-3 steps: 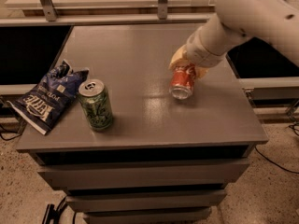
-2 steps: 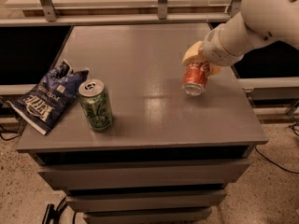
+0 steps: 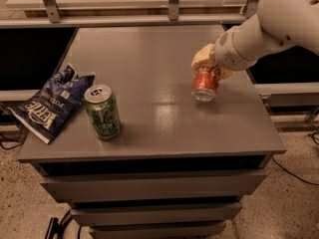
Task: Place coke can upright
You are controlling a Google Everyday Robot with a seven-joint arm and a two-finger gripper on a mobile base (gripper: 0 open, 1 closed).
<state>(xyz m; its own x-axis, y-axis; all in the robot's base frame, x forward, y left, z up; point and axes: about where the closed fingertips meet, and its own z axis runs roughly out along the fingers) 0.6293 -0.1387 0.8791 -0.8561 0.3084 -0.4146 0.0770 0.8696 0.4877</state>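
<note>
Rightward on grey cabinet top [image 3: 149, 88], tool [image 3: 209, 66] around coke can [image 3: 206, 83].

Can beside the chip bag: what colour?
Green can, pale pattern; camera view. Gripper holds the coke can over the table's right side.

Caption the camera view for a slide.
Pincer grips the coke can at the right side of the table; a green can and chip bag sit left.

Lab, drawer cabinet [image 3: 149, 185], gripper [image 3: 212, 68] holding coke can [image 3: 205, 86]
</note>
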